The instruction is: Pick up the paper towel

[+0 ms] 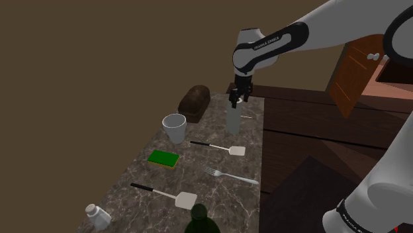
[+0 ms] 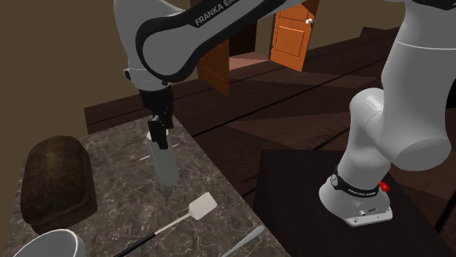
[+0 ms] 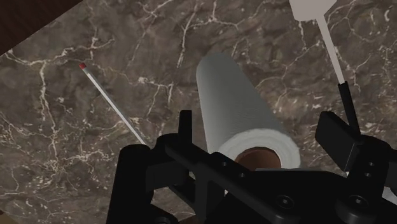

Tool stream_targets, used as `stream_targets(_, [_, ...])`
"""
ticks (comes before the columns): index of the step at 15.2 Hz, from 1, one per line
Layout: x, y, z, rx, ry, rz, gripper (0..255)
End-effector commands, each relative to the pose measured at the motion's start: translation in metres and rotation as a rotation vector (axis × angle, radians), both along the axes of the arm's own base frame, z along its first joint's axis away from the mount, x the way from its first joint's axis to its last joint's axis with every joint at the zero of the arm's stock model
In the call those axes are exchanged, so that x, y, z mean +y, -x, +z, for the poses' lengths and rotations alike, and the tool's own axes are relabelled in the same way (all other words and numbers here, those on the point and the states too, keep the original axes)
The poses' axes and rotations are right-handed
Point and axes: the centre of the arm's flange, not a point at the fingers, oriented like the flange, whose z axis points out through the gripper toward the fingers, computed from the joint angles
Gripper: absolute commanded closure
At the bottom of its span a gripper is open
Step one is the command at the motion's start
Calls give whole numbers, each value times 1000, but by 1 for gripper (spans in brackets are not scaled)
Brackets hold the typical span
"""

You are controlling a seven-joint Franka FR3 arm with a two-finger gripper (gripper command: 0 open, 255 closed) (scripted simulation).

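On dark veined marble tabletop (image 3: 76, 140), upright white paper towel (image 3: 235, 95) cylinder, brown core (image 3: 257, 156); black pincer (image 3: 261, 130) released, blocky fingers (image 3: 185, 127) straddling its top, not touching.

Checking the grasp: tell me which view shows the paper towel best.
The wrist view: the paper towel stands upright between the gripper's open fingers, brown core showing. The shoulder and second exterior views show its grey side below the gripper.
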Motion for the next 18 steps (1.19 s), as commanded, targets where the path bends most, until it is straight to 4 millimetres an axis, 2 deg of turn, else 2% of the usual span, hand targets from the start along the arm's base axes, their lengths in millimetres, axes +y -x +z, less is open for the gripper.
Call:
stream_targets(1, [0, 0, -2, -1, 0, 0, 0])
stream_targets(2, [0, 0, -3, -1, 0, 0, 255])
stream_targets(11, [0, 0, -2, -1, 0, 0, 255])
stream_targets(18, [0, 0, 35, -1, 0, 0, 255])
